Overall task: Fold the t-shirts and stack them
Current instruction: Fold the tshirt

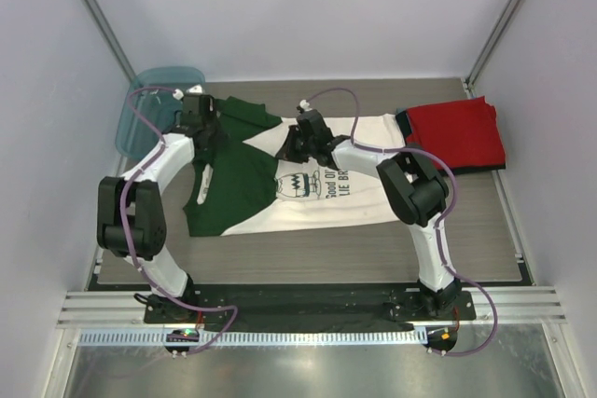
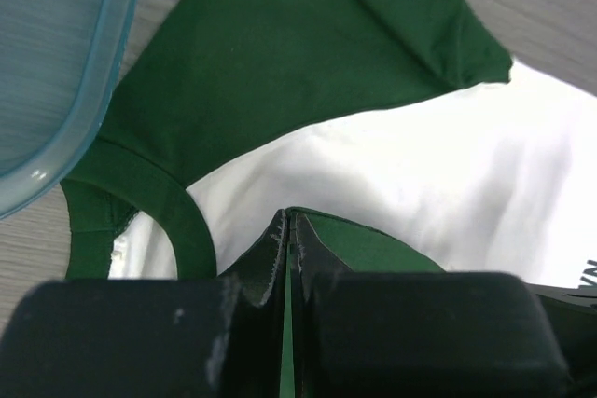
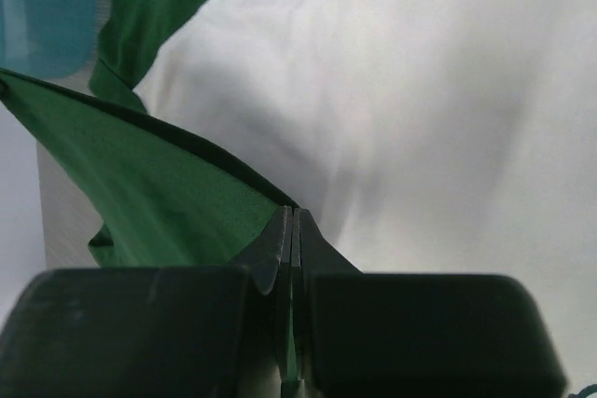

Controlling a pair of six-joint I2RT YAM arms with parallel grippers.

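Top external: a white t-shirt (image 1: 359, 198) with green sleeves lies spread in the middle of the tabletop (image 1: 485, 240).
The left claw (image 2: 288, 230) and the right claw (image 3: 292, 226) are each closed tight on a fold of smooth green cloth, at the shirt's upper left and just left of its middle. A folded red t-shirt (image 1: 457, 132) lies at 2 o'clock. A translucent teal plastic tub (image 1: 154, 104) with rounded corners sits at 10 o'clock; its contents are unclear.
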